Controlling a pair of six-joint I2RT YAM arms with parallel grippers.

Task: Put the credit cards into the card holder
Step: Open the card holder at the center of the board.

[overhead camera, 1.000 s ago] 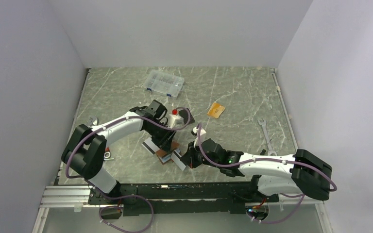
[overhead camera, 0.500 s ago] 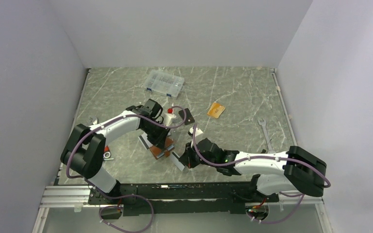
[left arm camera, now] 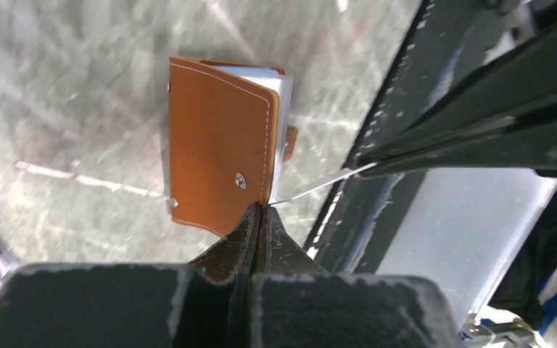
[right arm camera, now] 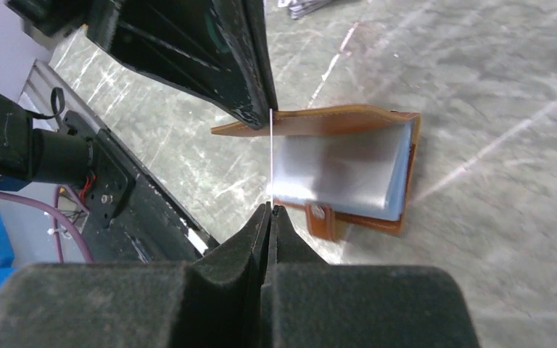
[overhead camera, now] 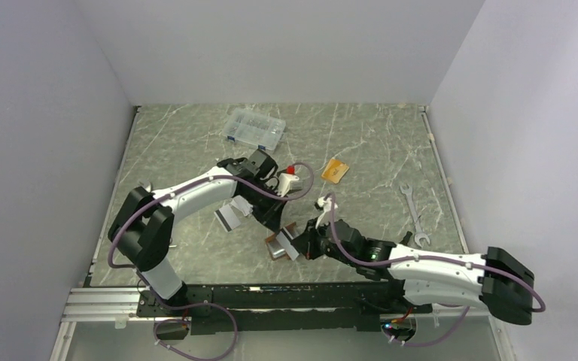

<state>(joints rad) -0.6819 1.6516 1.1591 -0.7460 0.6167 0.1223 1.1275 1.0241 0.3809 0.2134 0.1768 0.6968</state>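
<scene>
Frankly, any print on the cards is too small to read, and the holder shows only a plain metal snap on its brown cover. The left gripper is clenched, its tips pinching the edge of the holder's brown cover. The right gripper is clenched too, nipping one edge of a thin silver card seen edge-on. The holder lies on the table near the front edge, just beside both grippers, its cover partway up and silvery sleeves showing. The held card stands at the holder's open side; whether it sits in a sleeve I cannot tell. A second silver card lies beside the left arm, and the orange card lies well apart, farther back.
</scene>
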